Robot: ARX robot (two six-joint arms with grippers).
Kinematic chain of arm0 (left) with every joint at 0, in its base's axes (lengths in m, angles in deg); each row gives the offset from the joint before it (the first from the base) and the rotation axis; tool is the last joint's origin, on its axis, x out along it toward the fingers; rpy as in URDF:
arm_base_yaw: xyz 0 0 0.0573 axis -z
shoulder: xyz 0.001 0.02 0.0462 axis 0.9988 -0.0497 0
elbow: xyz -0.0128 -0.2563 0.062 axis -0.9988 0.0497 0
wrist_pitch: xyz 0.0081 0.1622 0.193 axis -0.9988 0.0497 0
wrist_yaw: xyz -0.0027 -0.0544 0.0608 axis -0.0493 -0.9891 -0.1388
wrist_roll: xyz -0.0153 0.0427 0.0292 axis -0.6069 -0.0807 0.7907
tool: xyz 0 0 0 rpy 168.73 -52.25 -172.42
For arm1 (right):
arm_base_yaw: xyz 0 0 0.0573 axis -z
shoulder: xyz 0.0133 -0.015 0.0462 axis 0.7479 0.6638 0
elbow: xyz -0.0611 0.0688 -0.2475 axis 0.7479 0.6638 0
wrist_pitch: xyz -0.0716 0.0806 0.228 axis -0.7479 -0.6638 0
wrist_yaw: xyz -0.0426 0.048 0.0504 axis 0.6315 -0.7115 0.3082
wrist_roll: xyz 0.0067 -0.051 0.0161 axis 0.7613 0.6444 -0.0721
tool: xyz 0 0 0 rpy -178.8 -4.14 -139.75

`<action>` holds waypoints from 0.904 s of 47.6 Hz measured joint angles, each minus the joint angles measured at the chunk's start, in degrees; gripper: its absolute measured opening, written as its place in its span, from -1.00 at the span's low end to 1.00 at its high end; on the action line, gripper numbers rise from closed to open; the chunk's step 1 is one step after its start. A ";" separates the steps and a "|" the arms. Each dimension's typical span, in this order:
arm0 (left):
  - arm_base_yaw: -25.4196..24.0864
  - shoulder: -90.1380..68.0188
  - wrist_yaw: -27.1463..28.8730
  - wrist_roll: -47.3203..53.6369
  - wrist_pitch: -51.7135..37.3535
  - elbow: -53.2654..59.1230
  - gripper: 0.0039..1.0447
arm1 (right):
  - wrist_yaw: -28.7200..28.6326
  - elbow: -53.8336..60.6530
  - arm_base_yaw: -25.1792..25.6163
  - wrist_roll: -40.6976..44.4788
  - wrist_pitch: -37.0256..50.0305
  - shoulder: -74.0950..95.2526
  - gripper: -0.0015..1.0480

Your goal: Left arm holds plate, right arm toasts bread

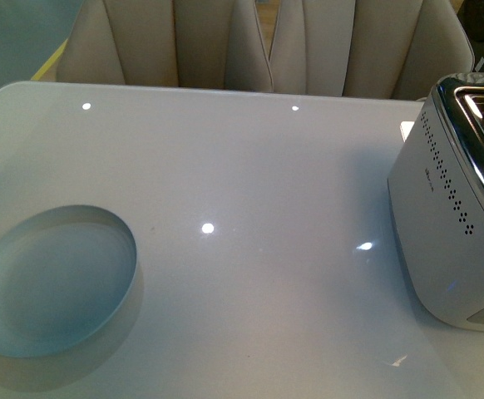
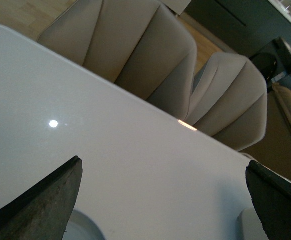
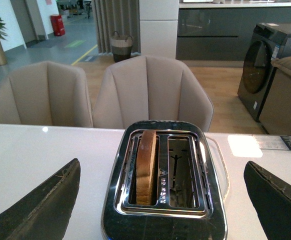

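Bread (image 3: 146,167) is standing upright on its edge in one slot of the toaster (image 3: 164,200), crust edge facing up, sunk between the slot's wire guides; the neighbouring slot is holding nothing. In the front view the toaster is sitting at the right edge of the white tabletop (image 1: 250,166), silver-white with a chromed top and rows of small dark vent holes on its side, and only a dark sliver of the slice is showing at its top.

Plate (image 1: 51,278) is lying flat on the tabletop at the near left, well apart from the toaster, nothing on it and nothing touching it.

Left gripper (image 2: 163,200) is hovering over the tabletop with its jaws spread wide and nothing between them; a pale curved rim is showing just under one finger (image 2: 45,205), too little to name.

Right gripper (image 3: 160,205) is hanging above the toaster, jaws wide apart with one on each side of it, gripping nothing, the bread in line between them.

Beige upholstered chairs (image 1: 259,46) are standing behind the far edge of the tabletop.
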 joint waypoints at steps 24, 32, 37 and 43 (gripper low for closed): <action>7.13 15.52 19.02 25.99 -18.82 16.79 -0.36 | -0.02 0.00 0.00 0.00 0.00 -0.04 0.83; 3.63 21.27 15.72 27.23 -18.29 21.40 -0.90 | 0.00 0.02 0.00 0.00 0.00 -0.04 0.83; 3.56 24.30 15.45 27.45 -17.18 23.47 -0.95 | -0.02 0.00 0.00 0.00 0.00 -0.04 0.83; 3.50 30.29 15.47 27.58 -14.19 26.71 -0.95 | 0.00 0.00 0.00 0.00 0.00 -0.04 0.83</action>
